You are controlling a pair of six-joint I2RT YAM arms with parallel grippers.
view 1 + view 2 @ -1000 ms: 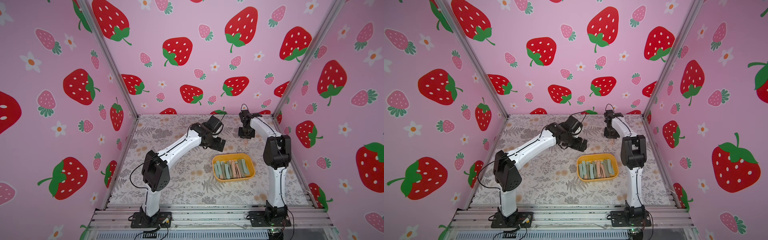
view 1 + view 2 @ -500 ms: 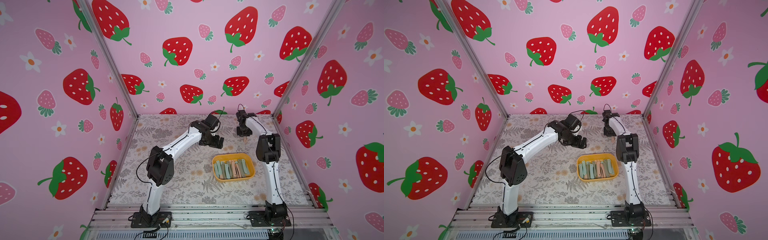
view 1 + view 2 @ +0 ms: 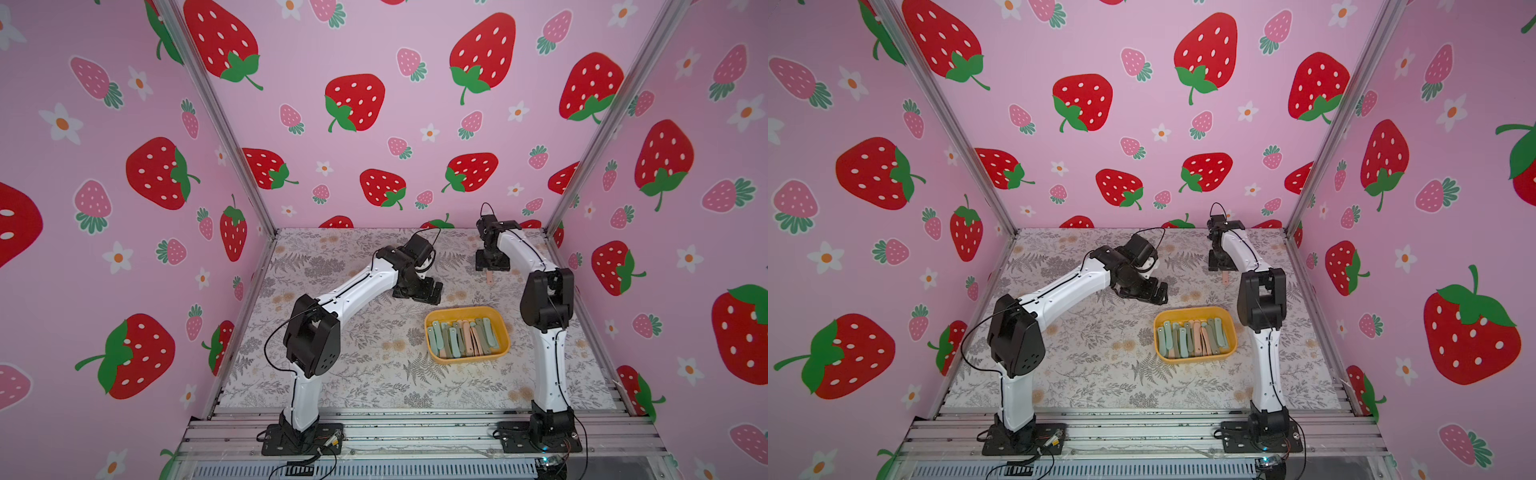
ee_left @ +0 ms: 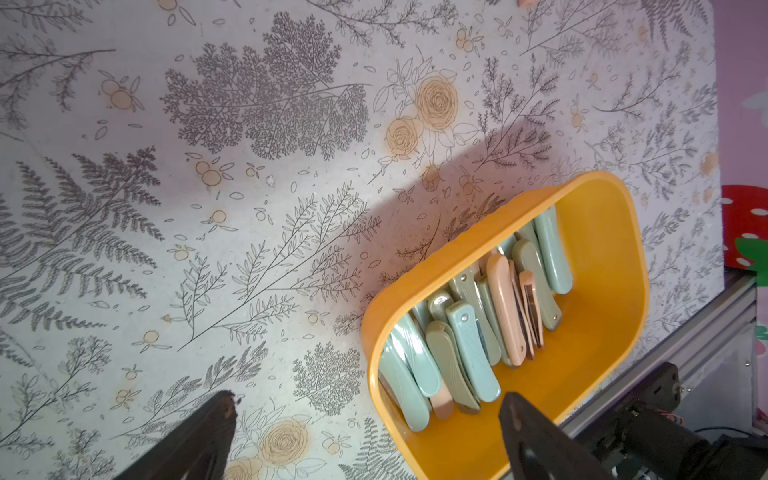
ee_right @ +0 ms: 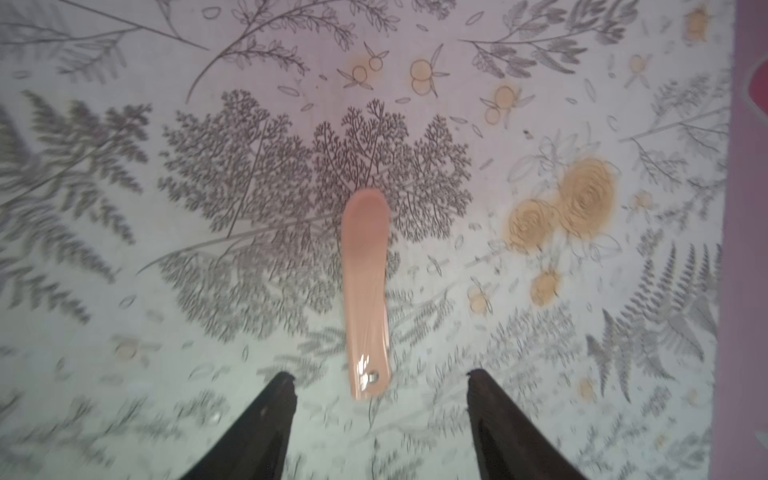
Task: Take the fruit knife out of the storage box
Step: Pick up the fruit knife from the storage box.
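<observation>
In both top views, pink fruit knife flat on the floral bench, outside and beyond the yellow-orange storage box, just under the right pincer. Left wrist view: left pincer spread wide, empty, beside the knife-packed box. Right wrist view: right pincer parted, gripping nothing, knife between the tips, clear of both.

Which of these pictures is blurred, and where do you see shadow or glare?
Right wrist view: the whole picture is smeared, the pink knife and the mat alike, with a small glare spot near the knife's rivet. Left wrist view: sharp; a broad soft shadow lies on the mat beside the yellow box. Both top views: sharp and evenly lit.
</observation>
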